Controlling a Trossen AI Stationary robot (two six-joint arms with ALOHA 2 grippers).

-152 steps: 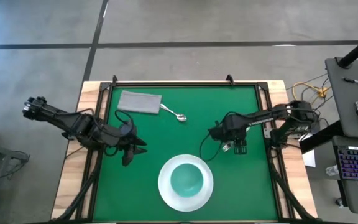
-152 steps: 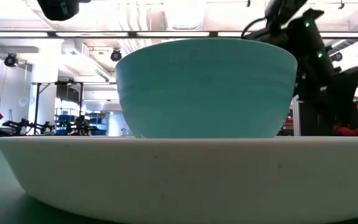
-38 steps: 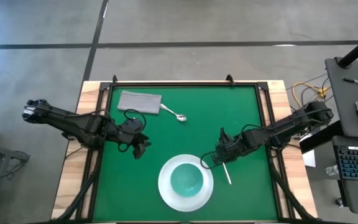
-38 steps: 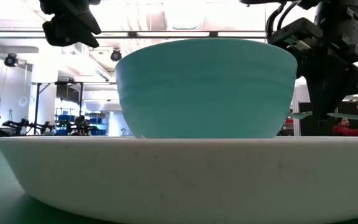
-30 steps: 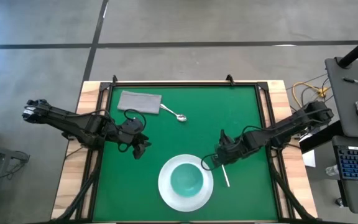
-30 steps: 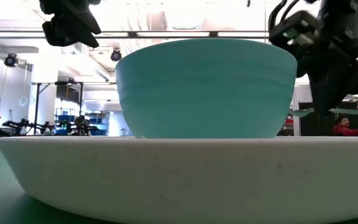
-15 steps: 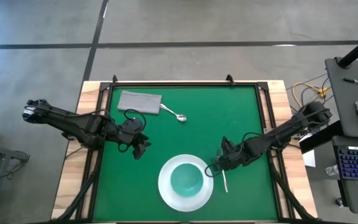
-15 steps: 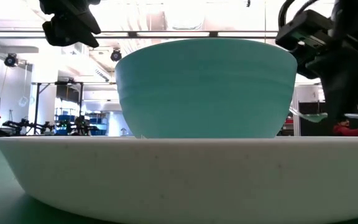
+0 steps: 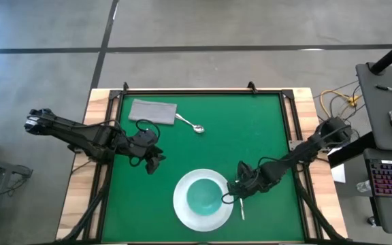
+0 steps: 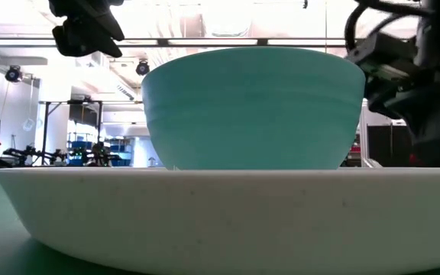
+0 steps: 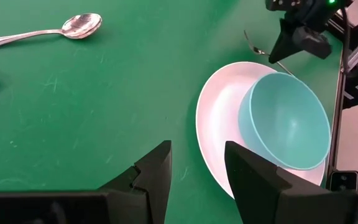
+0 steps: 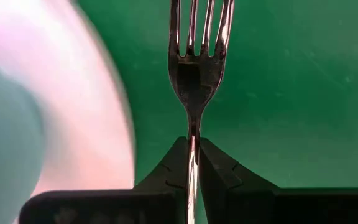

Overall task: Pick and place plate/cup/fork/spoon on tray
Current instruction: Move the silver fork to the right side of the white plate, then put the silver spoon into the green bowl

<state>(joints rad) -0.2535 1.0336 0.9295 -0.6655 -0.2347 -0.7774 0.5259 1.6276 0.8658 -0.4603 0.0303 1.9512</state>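
Observation:
The white plate [image 9: 182, 204] lies on the green surface [image 9: 250, 129], near its front edge, with the teal cup [image 9: 203, 197] standing in it. My right gripper [image 9: 231, 196] is shut on the silver fork [image 12: 194, 37], right beside the plate's right rim [image 12: 98, 93]. My left gripper [image 9: 154, 162] hangs open over the green surface, left of the plate and far of it, with nothing between its fingers [image 11: 154, 171]. The spoon [image 9: 194, 126] lies flat near the far edge. I cannot make out a separate tray. My right gripper pinches the fork's slim neck [image 12: 192, 134], just behind the tines, between its two fingers. The tines [image 11: 252, 41] stick out past the fingertips. The handle's end [image 9: 242, 211] points toward the table's near edge. Whether the fork touches the surface, I cannot tell.
A folded grey cloth [image 9: 153, 111] lies at the far left, next to the spoon's handle. A black frame [image 9: 203, 92] borders the green surface. The surface's middle and far right are bare green.
My right gripper has carried the fork toward the table's near edge and slightly left, along the plate's right rim, after closing on it. The fork's handle has swung to point at the near edge.

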